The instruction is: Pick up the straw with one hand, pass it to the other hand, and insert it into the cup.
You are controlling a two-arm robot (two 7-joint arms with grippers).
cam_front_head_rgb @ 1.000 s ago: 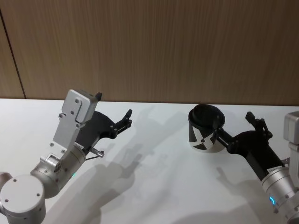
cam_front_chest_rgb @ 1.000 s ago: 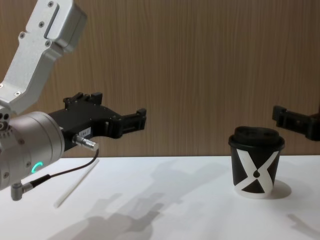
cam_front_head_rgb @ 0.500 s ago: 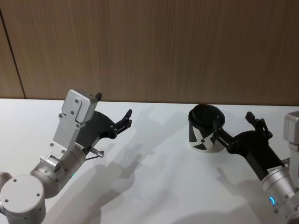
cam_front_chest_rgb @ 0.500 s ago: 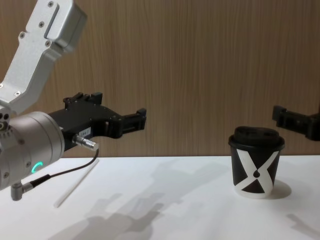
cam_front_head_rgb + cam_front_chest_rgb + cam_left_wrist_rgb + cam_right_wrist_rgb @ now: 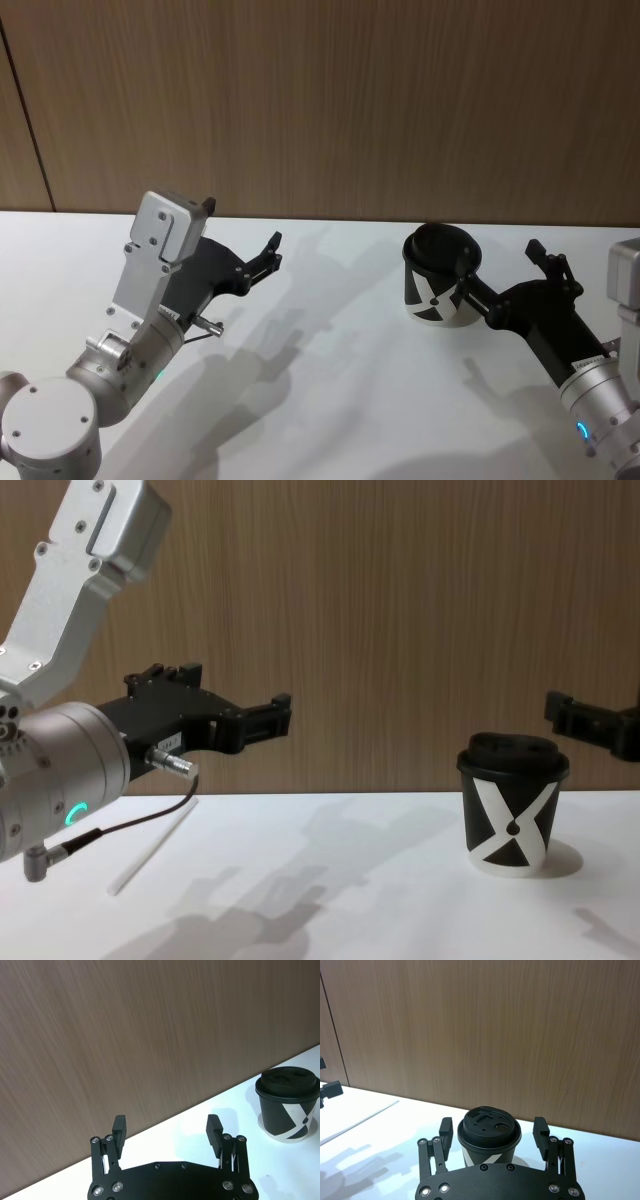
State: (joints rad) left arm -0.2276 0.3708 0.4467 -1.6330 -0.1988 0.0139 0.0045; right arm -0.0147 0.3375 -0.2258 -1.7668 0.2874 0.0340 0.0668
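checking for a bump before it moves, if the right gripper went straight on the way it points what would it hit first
Most likely the cup: in the right wrist view it sits centred just ahead, between the open fingers of the right gripper. Height is unclear, so it may only graze the lid.

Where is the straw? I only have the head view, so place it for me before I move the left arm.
Observer: The chest view shows the straw lying flat on the table, lower than the left gripper and not touching it.
Operator: Report that gripper's jaws.
Observer: The left wrist view shows them open with nothing between them.
Operator: Check the cup's top.
Observer: The right wrist view shows a black domed lid seated on the cup. The right gripper is open beside it.
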